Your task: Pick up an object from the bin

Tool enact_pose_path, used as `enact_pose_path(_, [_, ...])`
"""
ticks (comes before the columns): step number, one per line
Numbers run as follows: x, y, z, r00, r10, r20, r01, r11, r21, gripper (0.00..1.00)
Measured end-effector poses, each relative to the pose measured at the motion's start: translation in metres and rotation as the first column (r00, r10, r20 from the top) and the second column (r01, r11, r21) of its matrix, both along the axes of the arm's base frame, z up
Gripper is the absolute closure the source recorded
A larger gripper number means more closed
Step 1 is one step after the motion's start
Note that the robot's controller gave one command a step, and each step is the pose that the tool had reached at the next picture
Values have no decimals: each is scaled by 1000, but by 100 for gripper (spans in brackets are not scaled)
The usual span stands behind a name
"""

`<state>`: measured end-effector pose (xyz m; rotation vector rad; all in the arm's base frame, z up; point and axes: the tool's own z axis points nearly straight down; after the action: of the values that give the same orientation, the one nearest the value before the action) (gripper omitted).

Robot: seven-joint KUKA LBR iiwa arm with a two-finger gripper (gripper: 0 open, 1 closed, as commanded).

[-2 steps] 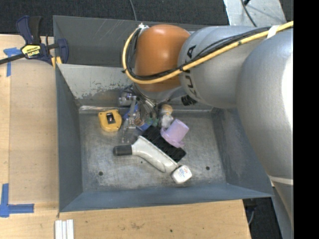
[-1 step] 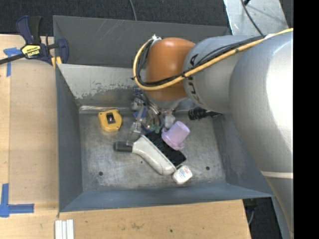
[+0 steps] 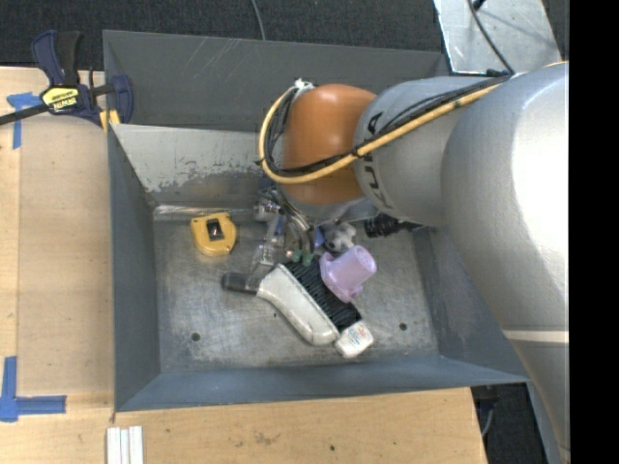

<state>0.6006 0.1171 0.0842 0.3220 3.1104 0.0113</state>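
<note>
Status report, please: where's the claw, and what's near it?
Claw low, mid-bin, above the white brush. Purple cup close by, toward the arm. Yellow tape measure apart, on the far side.

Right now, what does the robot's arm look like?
The arm is big, round and silver-grey. At its wrist sits a shiny orange dome-shaped cover. A yellow cable and a black one run along the arm and loop round the cover. Under it is the small gripper, dark and silvery metal with tiny coloured wires.

Dark floor point(image 3: 368, 8) along the far edge.
</note>
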Motion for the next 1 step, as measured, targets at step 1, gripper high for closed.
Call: enact_pose_path(1, [-27, -2, 13, 988, 155, -3, -155, 988, -5, 0])
